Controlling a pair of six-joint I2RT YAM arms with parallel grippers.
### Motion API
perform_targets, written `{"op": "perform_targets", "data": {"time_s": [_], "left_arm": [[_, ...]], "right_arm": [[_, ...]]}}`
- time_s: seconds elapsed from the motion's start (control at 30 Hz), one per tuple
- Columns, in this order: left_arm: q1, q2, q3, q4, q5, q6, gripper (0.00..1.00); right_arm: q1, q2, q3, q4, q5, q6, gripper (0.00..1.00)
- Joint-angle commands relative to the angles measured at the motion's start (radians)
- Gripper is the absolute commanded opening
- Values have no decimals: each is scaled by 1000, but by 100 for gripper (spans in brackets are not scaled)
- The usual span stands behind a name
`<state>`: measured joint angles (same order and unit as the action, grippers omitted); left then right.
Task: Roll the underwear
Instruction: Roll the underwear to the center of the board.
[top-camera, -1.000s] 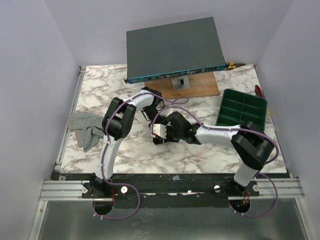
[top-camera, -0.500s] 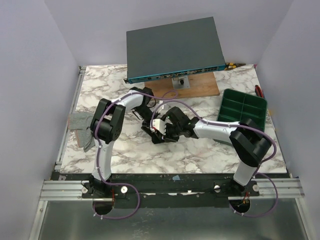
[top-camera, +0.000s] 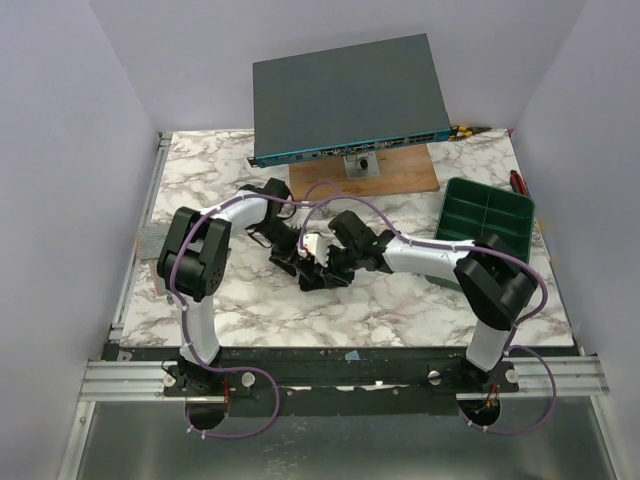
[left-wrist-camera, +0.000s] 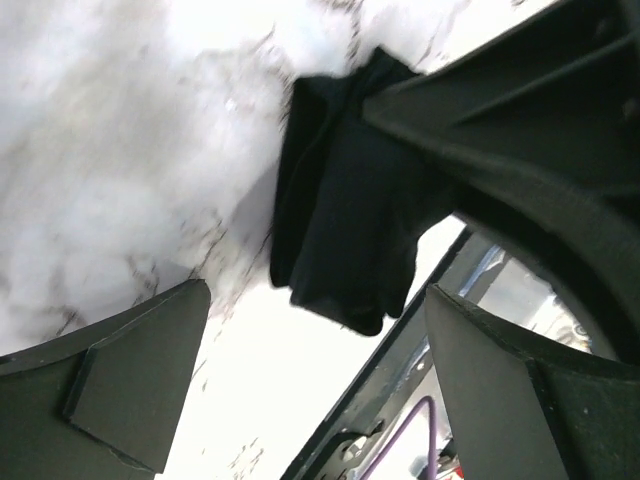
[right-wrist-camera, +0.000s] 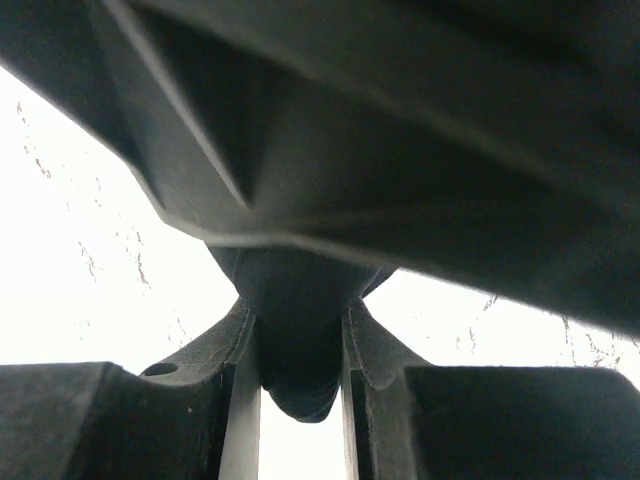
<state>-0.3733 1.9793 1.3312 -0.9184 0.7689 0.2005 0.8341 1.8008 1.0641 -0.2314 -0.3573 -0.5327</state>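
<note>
Top external: network switch (top-camera: 350, 95) behind underwear (top-camera: 312, 280), green tray (top-camera: 470, 215) right.

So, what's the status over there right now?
Left gripper open wide, hovering by the underwear. Right gripper pinching its black cloth. Nothing in the way, though both grippers sit crowded together.

The top camera is looking down from above and behind on the whole surface (top-camera: 400, 310). The left wrist camera is looking closely past the left fingers (left-wrist-camera: 130, 390) at the underwear (left-wrist-camera: 345, 230). The right wrist camera is sitting nearer still, its right fingers (right-wrist-camera: 225, 385) flanking that same cloth.
</note>
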Motion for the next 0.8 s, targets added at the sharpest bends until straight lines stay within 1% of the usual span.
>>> {"op": "perform_targets", "data": {"time_s": [0.0,0.1,0.27,0.37,0.63,0.77], "left_arm": [[47,-76,-79,66,-139,28,99],[78,-102,-98,82,-128,14,98],[88,-134,-116,106,-153,5,98],[102,-181,-142,112,-143,3,98],[103,-431,-277,191,-176,53,98],[103,-537,-328,217,-174,107,99]], "right_arm": [[-3,72,-55,-134,-2,60,1],[-3,52,-78,-132,10,62,1],[-4,32,-103,-138,13,71,1],[-7,26,-99,-146,3,81,1],[-63,61,-26,-210,-96,96,1],[-74,57,3,-241,-127,91,1]]}}
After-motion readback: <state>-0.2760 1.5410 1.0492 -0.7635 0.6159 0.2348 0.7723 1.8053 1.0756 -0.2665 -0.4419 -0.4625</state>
